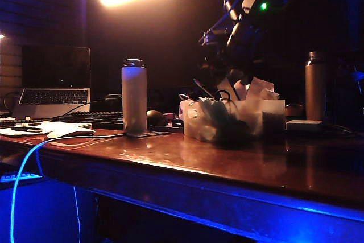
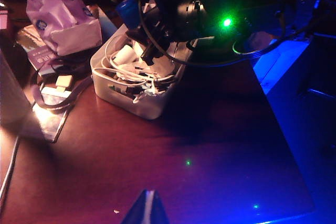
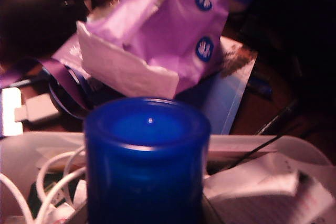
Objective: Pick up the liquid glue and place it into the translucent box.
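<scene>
The liquid glue (image 3: 147,156) fills the middle of the right wrist view, its blue end facing the camera. It hangs over the translucent box (image 3: 262,141), with my right gripper (image 2: 146,22) shut on it; the fingers themselves are hidden behind the tube. In the left wrist view the blue end (image 2: 127,10) shows above the box (image 2: 149,106), which holds white cables and paper scraps. In the exterior view the box (image 1: 196,122) stands mid-table under the dark right arm (image 1: 233,32). My left gripper (image 2: 148,208) hovers over bare table in front of the box, its tips together.
A tall white flask (image 1: 133,98) stands left of the box and a brownish metal bottle (image 1: 315,86) to its right, beside a flat grey block (image 1: 304,124). A purple bag (image 2: 63,19) lies behind the box. Laptop (image 1: 54,95) and keyboard (image 1: 94,119) sit at far left.
</scene>
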Tool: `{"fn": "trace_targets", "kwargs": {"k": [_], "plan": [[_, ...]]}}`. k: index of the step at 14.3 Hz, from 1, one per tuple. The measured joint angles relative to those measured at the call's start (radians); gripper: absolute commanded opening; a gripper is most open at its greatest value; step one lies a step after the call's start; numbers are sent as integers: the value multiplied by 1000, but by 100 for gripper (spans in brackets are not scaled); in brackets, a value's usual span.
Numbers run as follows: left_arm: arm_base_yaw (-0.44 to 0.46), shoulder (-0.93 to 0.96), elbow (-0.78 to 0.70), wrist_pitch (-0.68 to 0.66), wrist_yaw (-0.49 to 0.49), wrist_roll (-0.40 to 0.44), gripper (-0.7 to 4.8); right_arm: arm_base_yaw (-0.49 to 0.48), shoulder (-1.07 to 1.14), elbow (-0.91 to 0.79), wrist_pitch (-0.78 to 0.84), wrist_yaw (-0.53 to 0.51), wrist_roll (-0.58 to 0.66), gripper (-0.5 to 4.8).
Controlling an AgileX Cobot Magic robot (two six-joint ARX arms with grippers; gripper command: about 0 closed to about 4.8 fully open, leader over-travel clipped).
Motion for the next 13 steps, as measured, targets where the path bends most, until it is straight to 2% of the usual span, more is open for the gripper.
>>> {"fn": "trace_targets", "kwargs": {"k": [1,2,3,7,8,9,10,13], "plan": [[0,0,0,1,0,0,-5,0,2,0,-2,0,-1,299],[0,0,0,1,0,0,-5,0,2,0,-4,0,-12,425],[0,0,0,1,0,0,-5,1,2,0,-20,0,-19,474],[0,0,0,1,0,0,-5,2,-18,0,-56,0,-27,469],[0,0,0,1,0,0,-5,2,-35,0,-57,2,-27,366],[0,0,0,1,0,0,-5,2,-64,0,-58,18,-27,121],[0,0,0,1,0,0,-5,3,-98,0,-72,43,-26,4],[0,0,0,1,48,1,-5,4,-225,0,-253,79,-31,-2]]}}
